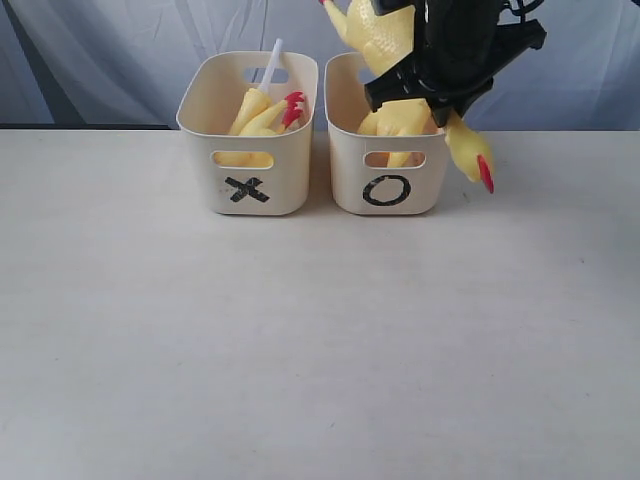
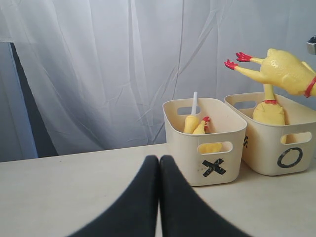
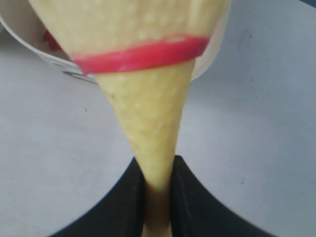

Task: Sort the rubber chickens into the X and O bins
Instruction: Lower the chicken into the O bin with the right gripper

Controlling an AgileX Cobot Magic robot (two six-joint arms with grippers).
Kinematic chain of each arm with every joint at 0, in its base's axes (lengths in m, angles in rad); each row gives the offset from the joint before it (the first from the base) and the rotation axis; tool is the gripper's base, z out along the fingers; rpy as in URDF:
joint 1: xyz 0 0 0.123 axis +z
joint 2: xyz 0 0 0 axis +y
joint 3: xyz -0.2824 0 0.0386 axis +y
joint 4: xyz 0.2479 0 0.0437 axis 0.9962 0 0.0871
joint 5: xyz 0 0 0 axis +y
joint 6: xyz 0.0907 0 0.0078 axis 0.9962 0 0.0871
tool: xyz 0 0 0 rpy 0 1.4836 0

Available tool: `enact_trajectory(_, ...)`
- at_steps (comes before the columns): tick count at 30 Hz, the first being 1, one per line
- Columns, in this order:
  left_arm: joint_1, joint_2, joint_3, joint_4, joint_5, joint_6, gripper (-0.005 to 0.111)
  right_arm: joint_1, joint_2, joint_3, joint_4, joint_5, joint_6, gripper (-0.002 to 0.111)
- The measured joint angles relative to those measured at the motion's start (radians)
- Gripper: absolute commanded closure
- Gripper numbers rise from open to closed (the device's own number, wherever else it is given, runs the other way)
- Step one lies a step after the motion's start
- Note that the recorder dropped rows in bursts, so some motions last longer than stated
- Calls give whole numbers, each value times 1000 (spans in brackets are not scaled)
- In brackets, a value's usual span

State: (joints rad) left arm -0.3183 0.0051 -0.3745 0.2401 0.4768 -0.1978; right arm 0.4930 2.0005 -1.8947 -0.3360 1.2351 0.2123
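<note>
My right gripper (image 3: pixel 158 170) is shut on the neck of a whole rubber chicken (image 1: pixel 380 35), held in the air over the O bin (image 1: pixel 390 150); its head (image 1: pixel 472 152) hangs past the bin's right side and its red feet (image 2: pixel 237 60) point away. Another yellow chicken body (image 2: pixel 269 111) rests inside the O bin (image 2: pixel 276 143). The X bin (image 1: pixel 250 130) holds yellow chicken pieces (image 1: pixel 262 115) and a white tube (image 1: pixel 270 62). My left gripper (image 2: pixel 159 163) is shut and empty, high over the table, facing the X bin (image 2: pixel 207 148).
A pale table top (image 1: pixel 300 340) spreads in front of both bins. A white curtain (image 2: pixel 113 69) hangs behind them. The two bins stand side by side with a narrow gap between them.
</note>
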Motion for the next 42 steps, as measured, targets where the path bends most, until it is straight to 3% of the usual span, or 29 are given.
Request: enact_trajectory(42,0,0,0,0,0,0,107,0,113,0,-115,2,19,109)
